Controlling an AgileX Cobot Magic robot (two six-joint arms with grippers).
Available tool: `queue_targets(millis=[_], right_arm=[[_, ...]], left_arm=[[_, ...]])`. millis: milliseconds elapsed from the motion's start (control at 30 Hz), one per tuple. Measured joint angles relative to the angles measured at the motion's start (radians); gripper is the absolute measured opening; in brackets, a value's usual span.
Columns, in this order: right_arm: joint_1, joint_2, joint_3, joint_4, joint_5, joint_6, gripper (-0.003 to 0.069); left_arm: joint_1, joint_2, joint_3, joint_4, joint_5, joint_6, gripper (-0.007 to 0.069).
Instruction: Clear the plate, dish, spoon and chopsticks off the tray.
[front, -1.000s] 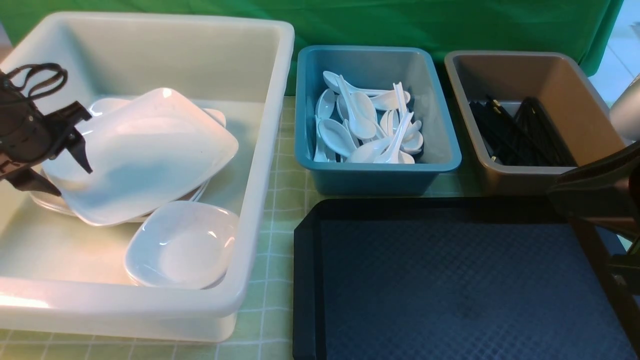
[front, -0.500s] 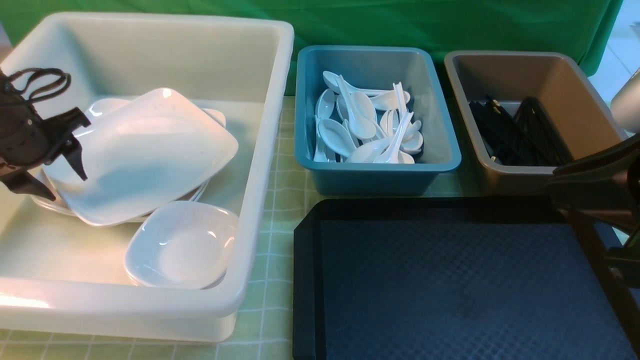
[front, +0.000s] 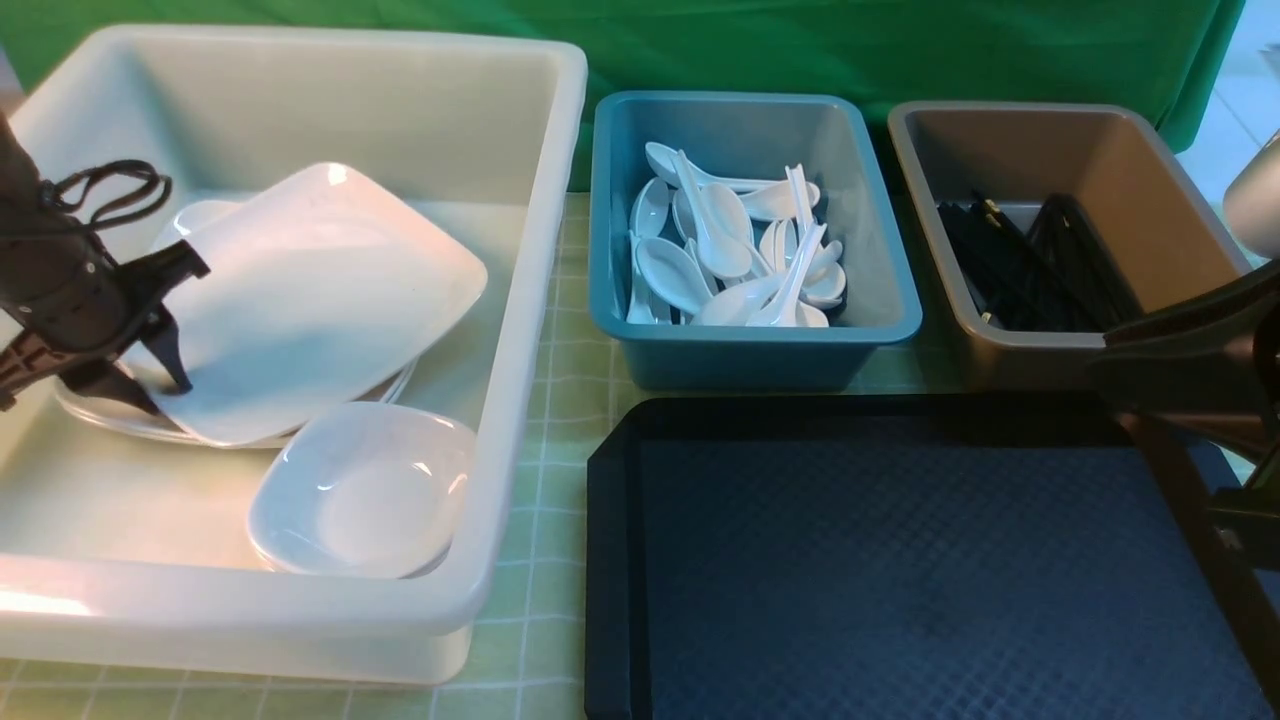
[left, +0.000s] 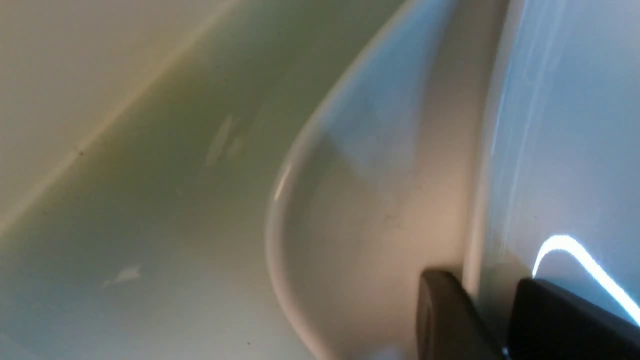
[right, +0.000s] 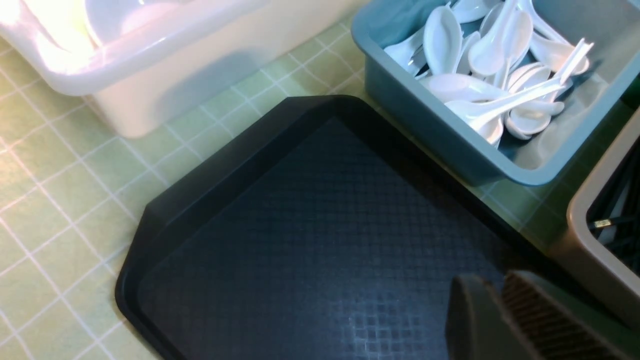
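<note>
The white square plate (front: 320, 300) lies tilted on a stack of white plates inside the big white tub (front: 520, 330). My left gripper (front: 170, 400) is at the plate's near left corner, and in the left wrist view both fingers (left: 440, 310) pinch the rim of the plate (left: 565, 150). A small deep dish (front: 365, 490) rests in the tub's front corner. White spoons (front: 740, 250) fill the teal bin and black chopsticks (front: 1030, 270) lie in the grey-brown bin. The black tray (front: 610, 560) holds nothing. My right gripper (right: 500, 295) hovers shut over the tray (right: 320, 225), with nothing in it.
The teal bin (front: 870, 330) and the grey-brown bin (front: 1010, 350) stand behind the tray, on a green checked cloth (front: 545, 400). The tub's tall walls enclose my left gripper. My right arm (front: 1190, 370) reaches in over the tray's right edge.
My left gripper has moved right and down and closed from wide open onto the plate's rim. The plate has shifted and tilted with it. The right arm has barely moved.
</note>
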Motion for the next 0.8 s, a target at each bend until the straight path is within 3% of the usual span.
queue_targets(millis=[100,267,500,800], right_arm=[[0.000,0.000,0.000,0.000,0.000,0.000,0.0074],[0.000,0.000,0.000,0.000,-0.004,0.000,0.0074],[0.000,0.000,0.000,0.000,-0.025,0.001,0.0074],[0.000,0.000,0.000,0.000,-0.038,0.000,0.0074]], left_arm=[[0.004,0.000,0.000,-0.023,-0.026,0.033,0.0060],[0.003,0.004,-0.026,0.016,-0.030,0.100,0.0052],[0.010,0.010,-0.152,0.189,-0.018,0.180,0.0034],[0.012,0.013,-0.219,0.263,-0.078,0.413,0.0029]])
